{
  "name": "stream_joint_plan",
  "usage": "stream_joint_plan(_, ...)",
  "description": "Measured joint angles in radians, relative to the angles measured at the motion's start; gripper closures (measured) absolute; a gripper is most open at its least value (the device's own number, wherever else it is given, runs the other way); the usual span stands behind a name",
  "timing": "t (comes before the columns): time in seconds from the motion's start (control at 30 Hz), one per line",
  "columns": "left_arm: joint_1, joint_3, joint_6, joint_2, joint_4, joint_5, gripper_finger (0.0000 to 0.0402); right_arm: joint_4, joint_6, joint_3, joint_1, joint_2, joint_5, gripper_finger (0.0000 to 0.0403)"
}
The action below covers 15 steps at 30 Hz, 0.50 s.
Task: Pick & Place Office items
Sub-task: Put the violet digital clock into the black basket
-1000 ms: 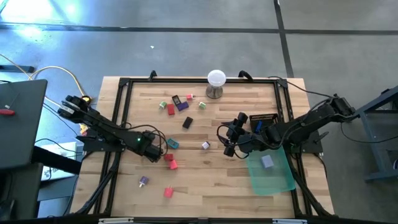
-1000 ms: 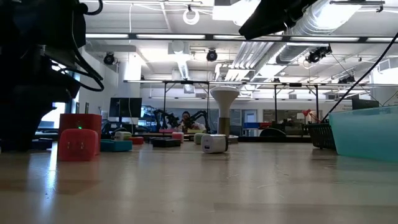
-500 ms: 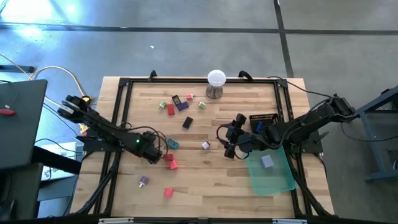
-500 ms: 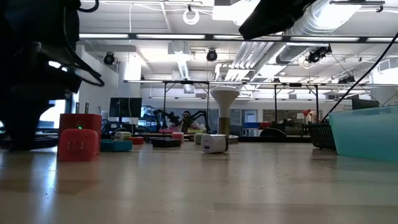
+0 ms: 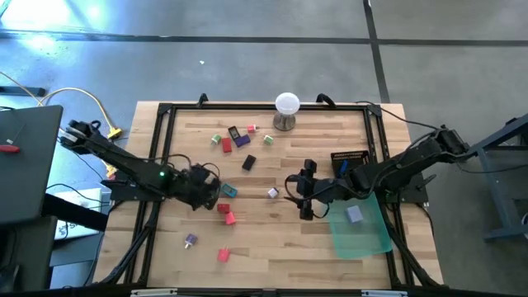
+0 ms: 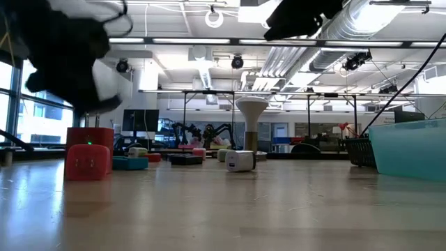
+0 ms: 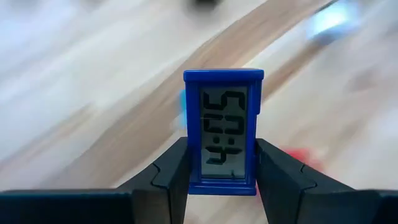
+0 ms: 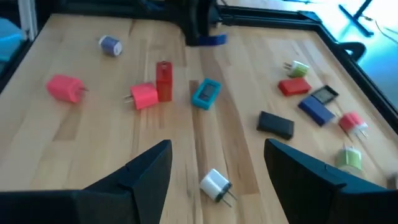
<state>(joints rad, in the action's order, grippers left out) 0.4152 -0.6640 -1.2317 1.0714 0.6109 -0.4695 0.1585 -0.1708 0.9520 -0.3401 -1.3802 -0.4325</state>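
My left gripper is shut on a small blue digital clock and hangs above the table's left middle; the right wrist view shows the clock under that arm. My right gripper stands open above the table's middle, with nothing between its fingers. Loose office items lie flat on the wood: a teal clock, a red block, a red plug, a white plug and a black block. My left gripper pinches the blue clock between its two fingers, on the clock's two narrow sides near its lower end. The fingers slant down from the table's left side. The clock juts out beyond the fingertips with its display toward the wrist camera, lifted clear of the table.
A translucent green tray at the right holds one greyish piece. A white ball on a metal stand is at the far edge, with a black basket beside the right arm. More pieces lie at the far left and near left.
My left gripper has risen off the table and tipped up from steeply down toward level; in the low view its dark bulk has lifted clear of the wood. My right gripper has swung a little toward the near edge. The loose pieces have stayed put.
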Motion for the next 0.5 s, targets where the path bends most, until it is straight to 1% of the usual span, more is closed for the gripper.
stream_joint_plan(0.1,0.005,0.0,0.169,-0.041,-0.181,-0.047,0.0264,-0.068,0.052,0.0,0.0,-0.034,0.023,0.0158)
stream_joint_plan(0.2,0.022,-0.002,0.365,-0.038,-0.388,-0.058,0.0264,-0.131,0.11,0.0,0.001,-0.06,0.023,0.0158)
stream_joint_plan(0.27,0.033,-0.002,0.465,-0.017,-0.5,-0.059,0.0264,-0.2,0.141,0.0,0.006,-0.082,0.024,0.0158)
stream_joint_plan(0.33,0.037,-0.004,0.544,0.007,-0.572,-0.056,0.0264,-0.245,0.163,-0.001,0.006,-0.087,0.029,0.0158)
stream_joint_plan(0.4,0.037,-0.004,0.607,0.04,-0.638,-0.058,0.0264,-0.309,0.172,-0.001,0.007,-0.086,0.066,0.0158)
stream_joint_plan(0.5,0.037,-0.003,0.68,0.094,-0.686,-0.058,0.0264,-0.359,0.173,0.0,0.007,-0.084,0.115,0.0158)
